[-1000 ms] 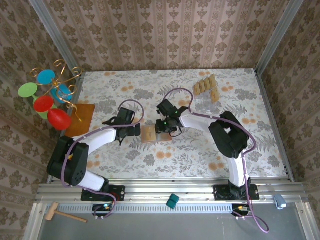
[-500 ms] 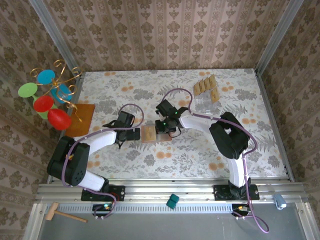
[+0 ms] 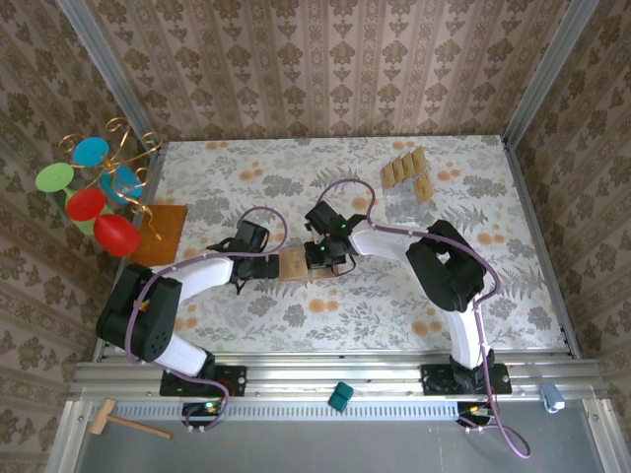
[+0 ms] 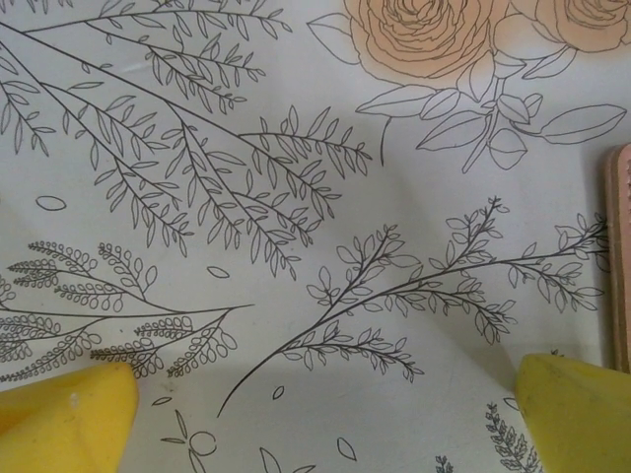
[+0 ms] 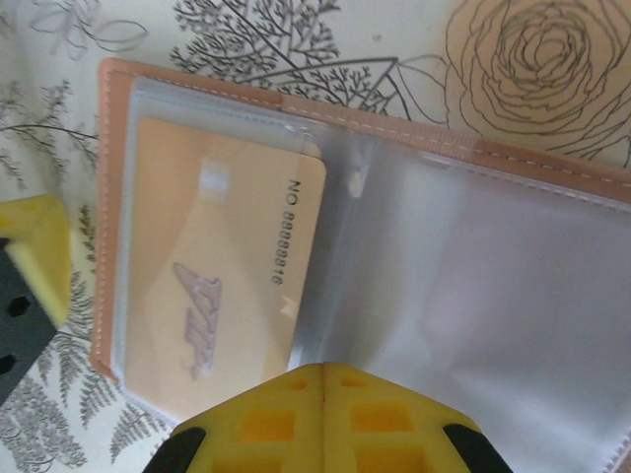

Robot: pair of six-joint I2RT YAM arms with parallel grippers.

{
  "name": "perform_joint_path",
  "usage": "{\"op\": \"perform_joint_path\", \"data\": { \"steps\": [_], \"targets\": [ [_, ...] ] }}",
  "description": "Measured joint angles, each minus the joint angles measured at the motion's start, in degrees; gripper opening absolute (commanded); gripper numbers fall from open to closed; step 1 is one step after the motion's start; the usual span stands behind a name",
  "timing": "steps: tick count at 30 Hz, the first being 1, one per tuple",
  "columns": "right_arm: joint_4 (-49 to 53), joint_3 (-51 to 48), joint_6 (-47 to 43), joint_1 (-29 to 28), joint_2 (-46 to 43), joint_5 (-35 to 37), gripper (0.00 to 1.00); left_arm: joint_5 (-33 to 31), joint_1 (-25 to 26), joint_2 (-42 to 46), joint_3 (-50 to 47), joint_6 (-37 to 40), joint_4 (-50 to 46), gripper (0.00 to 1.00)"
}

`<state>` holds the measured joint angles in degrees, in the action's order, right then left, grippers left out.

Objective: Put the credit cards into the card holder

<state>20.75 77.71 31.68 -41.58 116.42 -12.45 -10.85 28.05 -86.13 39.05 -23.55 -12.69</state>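
On the floral table (image 3: 513, 286), the left gripper (image 3: 259, 264) hangs wide open just beside the opened card holder (image 3: 293, 264), apparently ready to steady it. The right gripper (image 5: 325, 394), fingers pressed together, seems to be seating a credit card (image 5: 227, 276) in a clear sleeve. More credit cards (image 3: 406, 172) lie well apart.

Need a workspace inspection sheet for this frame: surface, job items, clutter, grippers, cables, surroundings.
Surface: floral tablecloth, flat, no spills seen.
Job's things: salmon-brown leather-like card holder lies open, a tan card in its clear sleeve; other tan cards sit far right.
Clutter: orange-brown flat mat and coloured-disc wire ornament at left; wooden mallet and teal block on the near ledge.
Grippers: left gripper open beside the holder; right gripper shut over the holder's middle.
Cables: purple cables loop over both arms, no snag seen.
Surroundings: patterned wallpaper walls, metal rail.
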Motion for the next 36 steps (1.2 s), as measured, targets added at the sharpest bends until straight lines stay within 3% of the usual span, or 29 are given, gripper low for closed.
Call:
{"op": "perform_joint_path", "data": {
  "steps": [36],
  "targets": [
    [0.0, 0.9, -1.5, -0.3, 1.1, -1.7, 0.00, -0.8, 0.3, -0.4, 0.0, -0.9, 1.5, 1.00]
  ]
}}
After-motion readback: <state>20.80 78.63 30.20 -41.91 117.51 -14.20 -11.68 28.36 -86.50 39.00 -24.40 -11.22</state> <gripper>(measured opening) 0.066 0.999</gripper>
